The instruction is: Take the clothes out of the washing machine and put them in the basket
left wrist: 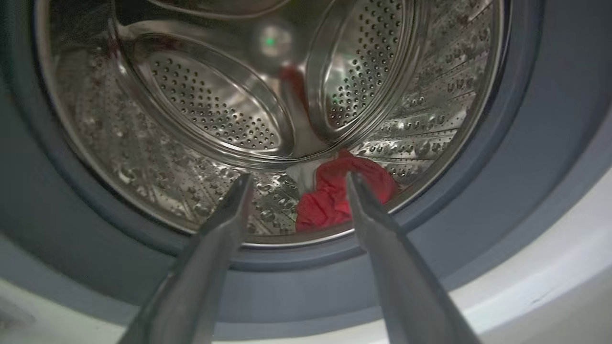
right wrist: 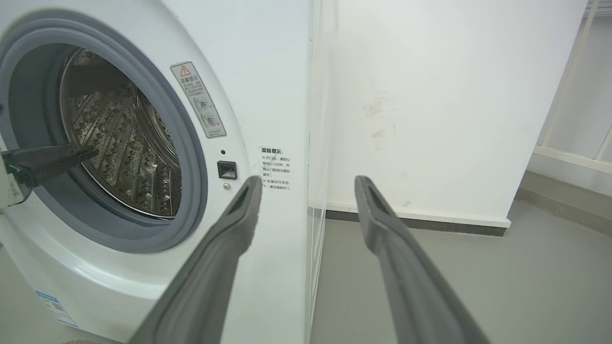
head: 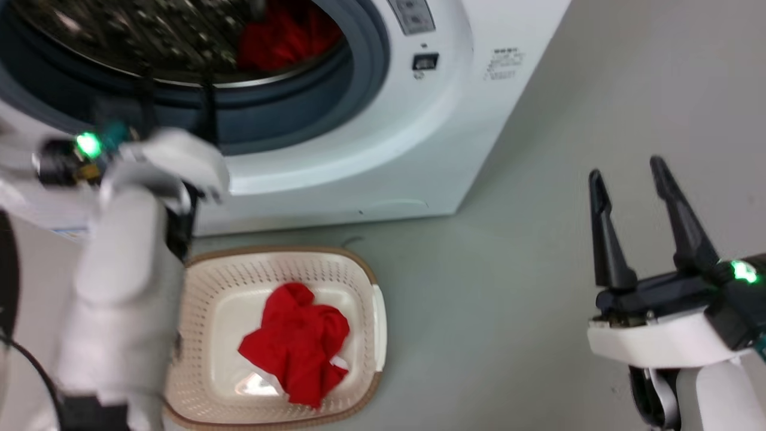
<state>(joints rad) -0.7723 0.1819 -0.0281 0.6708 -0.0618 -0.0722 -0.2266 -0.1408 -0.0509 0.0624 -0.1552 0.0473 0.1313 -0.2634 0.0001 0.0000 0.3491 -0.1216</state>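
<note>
Reaching for the second piece looks to be the step in hand. One red garment already lies crumpled in the basket, down on the floor behind and beneath the left gripper, so by my reckoning the job is about half done. The other red garment sits bunched low in the drum of the washing machine. It is straight ahead of that gripper's tips and a little toward its right finger, with a scrap of white showing at its far edge.

From where I stand, the left gripper is poised at the mouth of the porthole. Its two fingers are spread wide, with nothing between them and nothing touching them. The tips have the grey door seal around and below them and are well short of the cloth.

I judge the next move calls for a push forward and slightly down past the seal's lower lip until the fingers straddle the heap. They should then close firmly on a thick fold rather than a loose corner. Soft fabric like this may trail or catch on the lip as it comes out, so a lift before the pull back would help.

The right gripper hangs well off to the side over bare floor, equally wide apart and empty, pointing past the machine's corner.
</note>
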